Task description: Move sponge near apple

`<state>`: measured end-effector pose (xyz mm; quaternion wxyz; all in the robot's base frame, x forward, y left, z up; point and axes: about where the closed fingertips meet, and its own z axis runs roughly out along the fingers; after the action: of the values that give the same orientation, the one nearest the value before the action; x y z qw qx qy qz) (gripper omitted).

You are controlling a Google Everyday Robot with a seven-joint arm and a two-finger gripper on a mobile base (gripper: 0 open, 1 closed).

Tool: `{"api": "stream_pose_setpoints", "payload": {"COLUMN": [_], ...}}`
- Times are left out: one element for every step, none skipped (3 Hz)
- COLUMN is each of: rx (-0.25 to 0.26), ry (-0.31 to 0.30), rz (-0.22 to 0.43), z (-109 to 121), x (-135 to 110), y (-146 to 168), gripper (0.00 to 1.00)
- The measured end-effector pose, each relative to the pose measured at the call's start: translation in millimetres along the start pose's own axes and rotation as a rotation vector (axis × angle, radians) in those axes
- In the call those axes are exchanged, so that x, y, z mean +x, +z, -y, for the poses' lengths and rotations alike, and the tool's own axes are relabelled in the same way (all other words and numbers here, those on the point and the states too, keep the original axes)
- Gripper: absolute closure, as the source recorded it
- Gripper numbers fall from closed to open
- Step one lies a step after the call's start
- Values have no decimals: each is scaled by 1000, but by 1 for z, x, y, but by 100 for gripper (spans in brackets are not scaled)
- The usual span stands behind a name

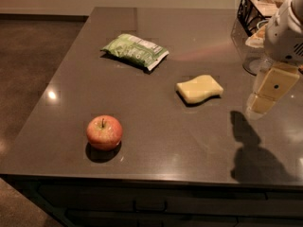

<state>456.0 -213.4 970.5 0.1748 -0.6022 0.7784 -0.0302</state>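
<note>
The pale yellow sponge (200,89) lies flat on the dark grey table (156,136), right of the middle. The red apple (104,132) stands near the front left, well apart from the sponge. My gripper (262,104) hangs above the table at the right edge of the view, to the right of the sponge and not touching it. Its pale yellow fingers (272,86) point down and left, and nothing is between them. Its shadow falls on the table below it.
A green snack bag (135,51) lies at the back, left of the sponge. A black wire basket (255,8) and a clear glass container (248,46) stand at the back right. The table's front edge runs just below the apple.
</note>
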Motion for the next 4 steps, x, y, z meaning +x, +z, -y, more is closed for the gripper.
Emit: {"api": "stream_pose_setpoints", "payload": {"rx": [-4, -18, -48, -88], "ry": [14, 6, -5, -11], "rz": [3, -8, -27, -48], "z": [17, 36, 52, 65], "x": [-5, -10, -15, -15], "y": [29, 60, 90, 119], "gripper": [0, 0, 0, 0]}}
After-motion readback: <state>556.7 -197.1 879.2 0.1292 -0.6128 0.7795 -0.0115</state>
